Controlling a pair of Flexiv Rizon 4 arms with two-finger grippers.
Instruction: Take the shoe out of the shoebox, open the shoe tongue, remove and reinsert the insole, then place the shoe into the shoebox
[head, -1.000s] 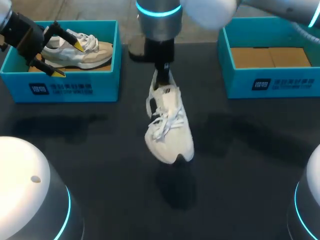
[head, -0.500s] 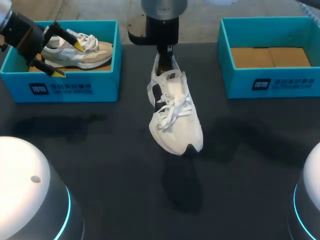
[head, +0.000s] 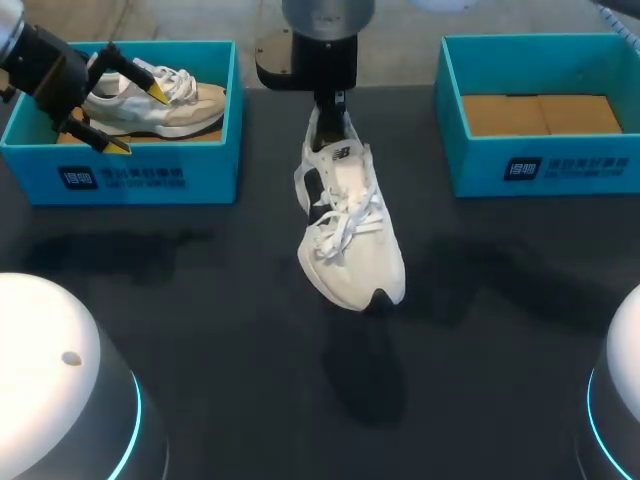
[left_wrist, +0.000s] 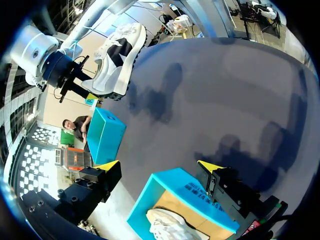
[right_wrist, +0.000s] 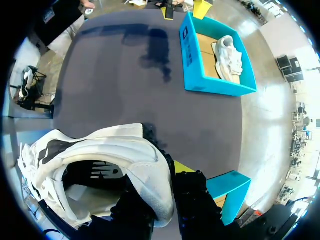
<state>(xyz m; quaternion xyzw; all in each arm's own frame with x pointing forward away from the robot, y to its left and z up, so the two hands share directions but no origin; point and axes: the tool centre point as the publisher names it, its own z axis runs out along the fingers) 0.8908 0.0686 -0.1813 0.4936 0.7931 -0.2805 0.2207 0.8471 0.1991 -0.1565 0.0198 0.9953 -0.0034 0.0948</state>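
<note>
A white shoe (head: 345, 230) with black side marks hangs over the middle of the table, toe down. My right gripper (head: 335, 108) is shut on its heel collar; in the right wrist view the collar (right_wrist: 150, 175) sits between the fingers, one yellow tip (right_wrist: 182, 167) showing beside it. My left gripper (head: 138, 120) stands open above the near wall of the left shoebox (head: 150, 175), which holds a beige and white shoe (head: 150, 105). From the left wrist, that box (left_wrist: 172, 192) and shoe (left_wrist: 167, 227) lie just under the open fingers, and the held shoe (left_wrist: 117, 57) hangs far ahead.
A second teal shoebox (head: 540, 165) stands at the back right with only a cardboard floor (head: 540, 112) showing inside. The dark tabletop (head: 200, 300) stretches between and in front of the boxes. The arms' white bases fill the near corners.
The right gripper rose a little with the white shoe, which swung slightly to the right and turned its toe. The left arm has kept still.
</note>
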